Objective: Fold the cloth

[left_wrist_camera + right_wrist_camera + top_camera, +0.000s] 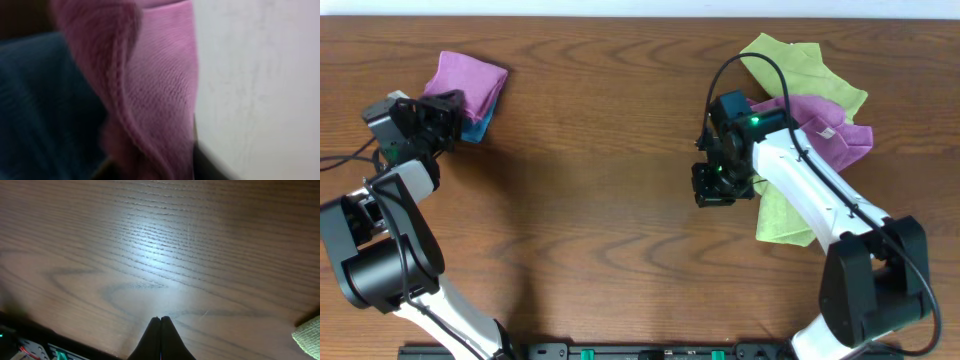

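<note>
Pink cloth (470, 72) is lying folded at the far left of the table (600, 140), partly on top of a blue cloth (480, 126), and the left gripper (442, 112) is sitting right up against its near edge. In the left wrist view the pink cloth (160, 85) is filling the middle of the picture, blurred, so I cannot tell whether those jaws are parted or pinching it. It is looking soft, light and limp, a fine knitted weave with a stitched hem (120, 95). I am guessing it will be sagging and sliding over the blue one when lifted, so a corner along that hem is looking like the best place to take hold. The right gripper (713, 192) is hanging over bare wood with its fingers pressed together, holding nothing, near a yellow-green cloth (790, 55) and a purple cloth (840, 135).
</note>
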Tool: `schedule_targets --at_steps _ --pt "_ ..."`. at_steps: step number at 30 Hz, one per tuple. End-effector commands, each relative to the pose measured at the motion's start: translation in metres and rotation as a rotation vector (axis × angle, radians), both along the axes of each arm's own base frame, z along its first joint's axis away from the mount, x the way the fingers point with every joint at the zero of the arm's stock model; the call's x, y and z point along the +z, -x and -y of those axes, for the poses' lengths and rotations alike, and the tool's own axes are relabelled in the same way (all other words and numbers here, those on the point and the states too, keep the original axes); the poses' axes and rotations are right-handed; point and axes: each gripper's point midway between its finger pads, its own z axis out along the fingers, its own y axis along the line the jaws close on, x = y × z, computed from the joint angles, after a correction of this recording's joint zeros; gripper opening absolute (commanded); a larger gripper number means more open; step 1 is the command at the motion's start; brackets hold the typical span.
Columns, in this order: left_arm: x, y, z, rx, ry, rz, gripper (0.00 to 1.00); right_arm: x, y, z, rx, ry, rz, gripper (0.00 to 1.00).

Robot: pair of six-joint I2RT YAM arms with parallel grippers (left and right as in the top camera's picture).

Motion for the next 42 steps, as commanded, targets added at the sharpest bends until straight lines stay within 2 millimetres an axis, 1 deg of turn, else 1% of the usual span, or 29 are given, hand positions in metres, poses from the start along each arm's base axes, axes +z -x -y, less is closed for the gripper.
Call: schedule_targets --at_steps 1,5,7,11,15,19,22,24,26,29,32,33,34,37,38,40,42 --pt "0.002 0.0 -0.007 0.002 -0.008 -0.005 0.95 0.01 0.0 -0.008 0.011 -0.02 0.027 0.02" --pt "-0.007 0.01 -0.006 -0.017 0.044 -0.054 0.95 0.011 0.003 -0.013 0.026 -0.023 0.026 0.02" --pt "-0.008 0.014 -0.007 -0.032 0.062 -0.059 0.95 0.011 0.004 -0.016 0.036 -0.024 0.024 0.01" --pt "-0.002 0.029 -0.02 -0.06 0.121 -0.043 0.95 0.011 0.01 -0.022 0.057 -0.026 0.016 0.02" --pt "-0.004 0.049 -0.032 -0.063 0.148 -0.077 0.95 0.013 0.013 -0.023 0.065 -0.027 0.017 0.02" --pt "0.003 0.073 -0.04 -0.084 0.081 -0.117 0.95 0.025 0.01 -0.02 0.065 -0.023 0.064 0.01" --pt "0.019 0.093 -0.043 -0.086 0.004 -0.153 0.96 0.043 0.009 -0.015 0.062 -0.019 0.132 0.02" --pt "0.034 0.107 -0.04 -0.101 -0.066 -0.173 0.95 0.058 0.01 -0.008 0.059 -0.006 0.185 0.02" --pt "0.051 0.12 -0.032 -0.135 -0.136 -0.178 0.95 0.075 0.013 0.0 0.052 0.014 0.242 0.01" --pt "0.081 0.142 -0.011 -0.212 -0.235 -0.162 0.95 0.102 0.02 0.011 0.042 0.019 0.332 0.01" --pt "0.11 0.17 0.011 -0.267 -0.311 -0.146 0.96 0.128 0.03 0.02 0.031 0.008 0.414 0.02" --pt "0.119 0.179 0.018 -0.282 -0.341 -0.139 0.98 0.136 0.034 0.023 0.028 0.001 0.44 0.02" --pt "0.13 0.192 0.027 -0.289 -0.38 -0.14 0.98 0.147 0.04 0.027 0.022 -0.005 0.477 0.01" --pt "0.161 0.222 0.055 -0.308 -0.504 -0.108 0.98 0.175 0.059 0.045 -0.021 -0.005 0.582 0.02" --pt "0.168 0.229 0.064 -0.318 -0.54 -0.093 0.98 0.182 0.064 0.049 -0.028 -0.009 0.607 0.01" --pt "0.187 0.249 0.085 -0.335 -0.647 -0.048 0.97 0.195 0.079 0.058 -0.038 -0.026 0.668 0.02" --pt "0.198 0.269 0.104 -0.362 -0.742 -0.005 0.96 0.203 0.095 0.065 -0.045 -0.048 0.719 0.02"
